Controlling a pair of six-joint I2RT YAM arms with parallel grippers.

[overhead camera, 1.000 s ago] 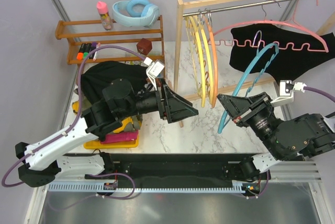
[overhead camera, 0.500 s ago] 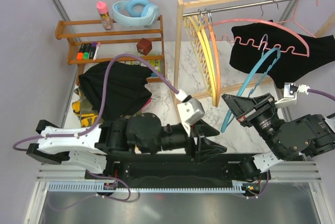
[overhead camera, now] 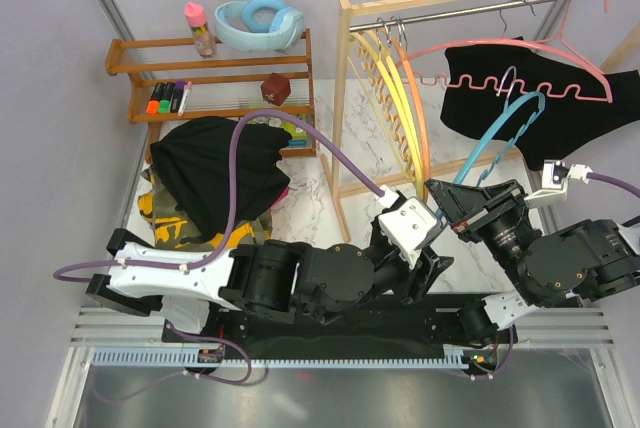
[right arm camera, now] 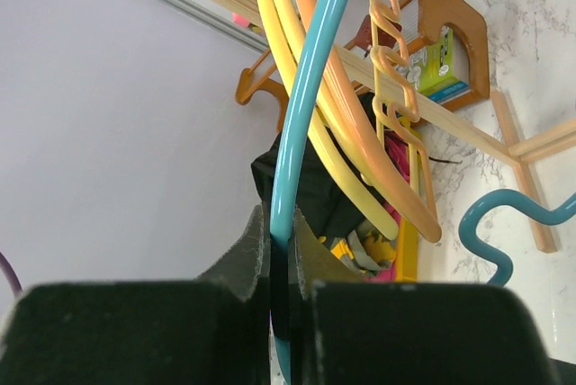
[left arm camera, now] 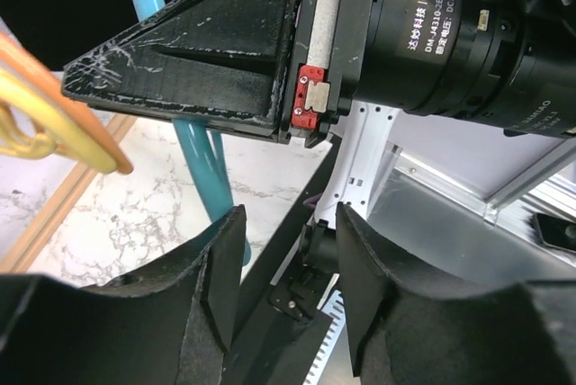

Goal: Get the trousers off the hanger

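- Right gripper: jaws pinched tight on the blue hanger.
- Left gripper: jaws apart, nothing between them, just beneath the right jaws.
- Black trousers hang behind the pink hanger, beyond the right jaws.
- Heap of trousers lies well left of both.

**Three cameras, one blue hanger in common**

Your top external view looks down from above and behind the arm bases. It stands far enough back to take in the desk, the left hand and the right hand together.

Your left wrist camera sits just behind the left hand and looks out between its parted fingers, very close onto the right hand directly ahead.

Your right wrist camera looks along the right hand and up past its fingertips, which pinch the blue hanger right in front of the lens.

That blue hanger shows in all three views.
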